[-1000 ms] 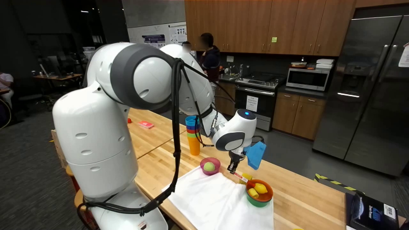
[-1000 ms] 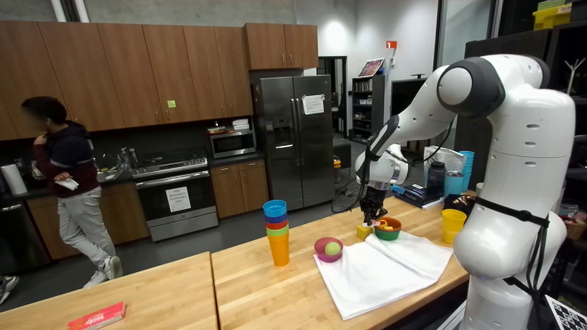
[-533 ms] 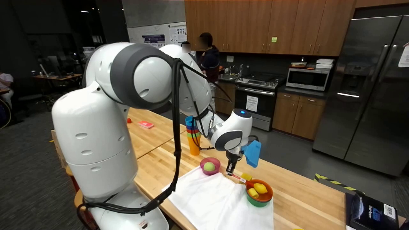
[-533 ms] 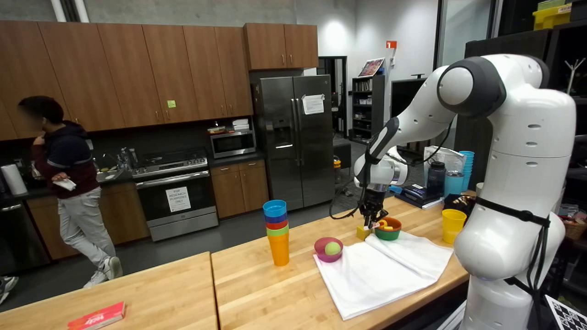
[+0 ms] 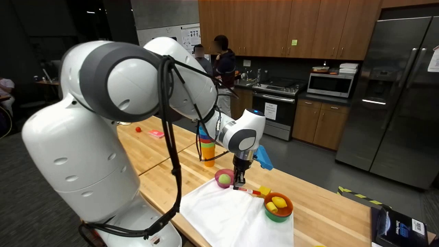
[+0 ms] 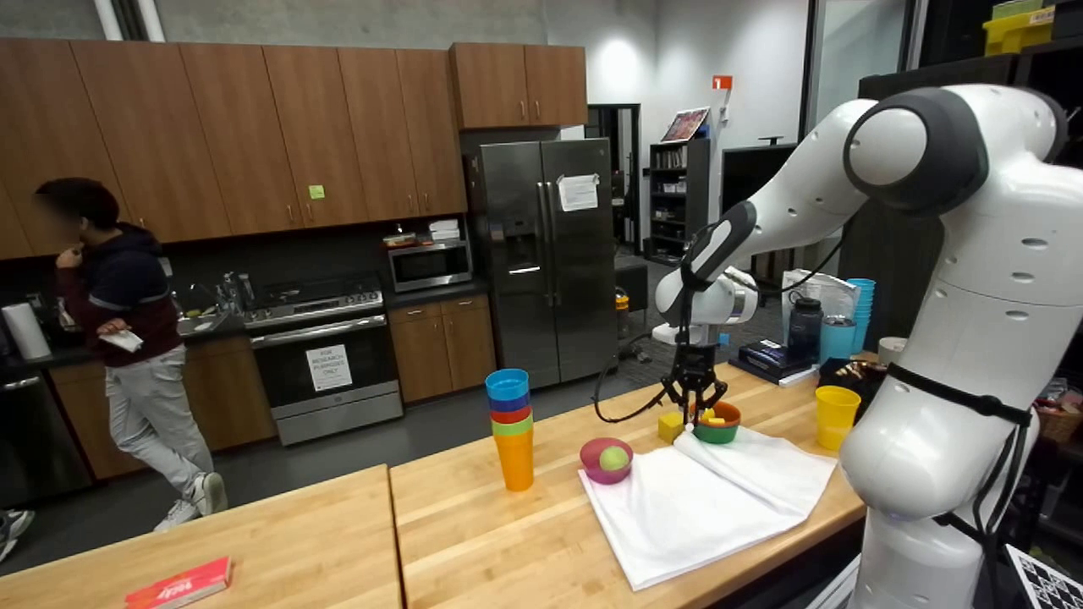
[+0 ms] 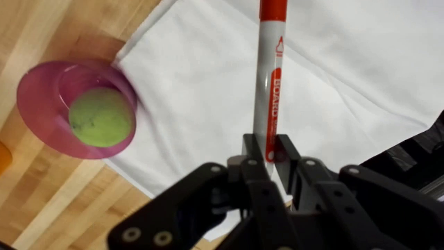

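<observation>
A white marker (image 7: 270, 69), red cap and all, is pinched near its plain end by the gripper (image 7: 267, 146), nearer the oven-side edge of the worktop (image 5: 322, 212). A red pen icon's printed on it, plus a red strip where "BOARD" can be made out, rest too blurry. "FOR RESEARCH PURPOSES ONLY" is stuck on the oven (image 6: 288, 376).

A stack of nested plastic cups (image 6: 512, 436), blue at top and orange at bottom, stands upright on the pale wooden table (image 6: 474, 554). A flat pinkish-red rectangular packet (image 6: 179, 584) lies across a seam (image 6: 395, 541) from it. Behind, a silver microwave (image 6: 431, 266) sits on a dark counter (image 6: 436, 293) between a steel-and-black stove (image 6: 283, 372) and a dark metal refrigerator (image 6: 512, 304); a yellow-green note (image 6: 316, 192) sticks to a brown wooden cabinet (image 6: 296, 127).
</observation>
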